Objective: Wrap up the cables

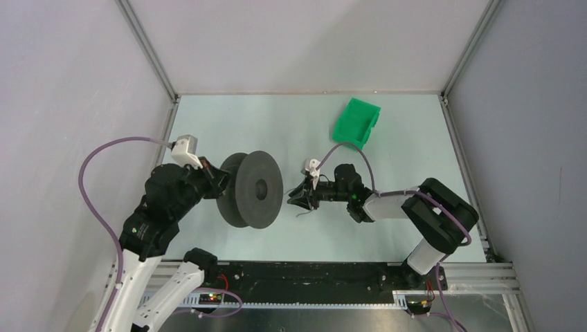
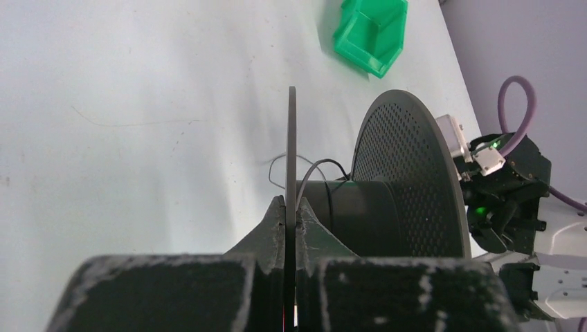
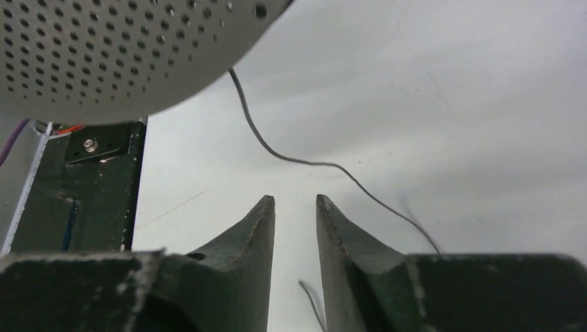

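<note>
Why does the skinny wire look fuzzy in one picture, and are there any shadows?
Right wrist view: the wire is crisp under the reel, fuzzy nearest the lens. Left wrist view: the green bin throws a soft shadow. Top view: even light, no glare.

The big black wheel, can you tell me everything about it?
The reel is dark grey, plastic-looking: two discs joined by a thick hub with a centre hole, one disc dotted with tiny holes. It is held upright off the table, on edge. The fingers of the left gripper pinch one disc's rim, and a thin dark wire curls at the hub.
</note>
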Available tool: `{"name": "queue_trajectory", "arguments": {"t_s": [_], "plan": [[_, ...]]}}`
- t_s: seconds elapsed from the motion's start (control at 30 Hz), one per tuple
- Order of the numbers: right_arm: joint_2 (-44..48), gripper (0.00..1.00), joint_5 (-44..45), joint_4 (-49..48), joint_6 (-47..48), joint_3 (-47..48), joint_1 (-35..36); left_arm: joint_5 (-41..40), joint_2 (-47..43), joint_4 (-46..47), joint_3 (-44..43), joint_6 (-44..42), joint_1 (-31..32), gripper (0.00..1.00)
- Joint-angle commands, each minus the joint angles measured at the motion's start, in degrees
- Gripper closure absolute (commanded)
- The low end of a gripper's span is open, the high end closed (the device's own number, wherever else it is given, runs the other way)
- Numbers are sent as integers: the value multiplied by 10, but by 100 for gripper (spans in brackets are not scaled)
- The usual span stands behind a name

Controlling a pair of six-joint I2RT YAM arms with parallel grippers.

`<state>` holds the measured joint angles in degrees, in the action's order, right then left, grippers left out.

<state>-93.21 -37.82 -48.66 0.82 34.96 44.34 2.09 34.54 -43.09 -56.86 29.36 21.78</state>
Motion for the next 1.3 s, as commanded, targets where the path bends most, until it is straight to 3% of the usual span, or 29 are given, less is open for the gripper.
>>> {"name": "queue_trajectory", "arguments": {"t_s": [0.0, 0.1, 0.2, 0.33, 0.5, 0.6, 0.63, 0.73, 0.8, 1.0, 1.17, 1.27], "plan": [[-20, 63, 48, -42, -3, -3, -6, -42, -8, 41, -15, 15, -3, 100], [-14, 58, 116, -25, -27, -9, -14, -50, -7, 40, -14, 16, -3, 100], [10, 57, 225, 67, -70, -9, -17, -55, -4, 41, -13, 18, -3, 100], [9, 51, 213, 92, -30, -11, 5, -67, -4, 41, -13, 24, -3, 100], [-44, 36, 84, -94, 48, -27, 11, -75, -8, 42, -18, 44, -3, 100], [-93, 34, 37, -201, 95, -25, 9, -80, -8, 41, -23, 49, -3, 100], [-105, 33, 9, -239, 78, -9, 5, -80, -8, 41, -27, 54, -3, 100], [-173, 16, -40, -280, 14, 32, -17, -69, -5, 41, -31, 65, -3, 100], [-205, 13, -38, -308, -1, 50, -14, -62, -5, 41, -31, 77, -3, 100], [-239, 13, 4, -338, -19, 81, 8, -44, -13, 42, -44, 103, -3, 100], [-254, 16, -24, -337, -13, 96, 27, -39, -15, 41, -60, 109, -3, 100], [-273, 23, -42, -334, -37, 114, 39, -29, -13, 42, -71, 116, -3, 100]]}}
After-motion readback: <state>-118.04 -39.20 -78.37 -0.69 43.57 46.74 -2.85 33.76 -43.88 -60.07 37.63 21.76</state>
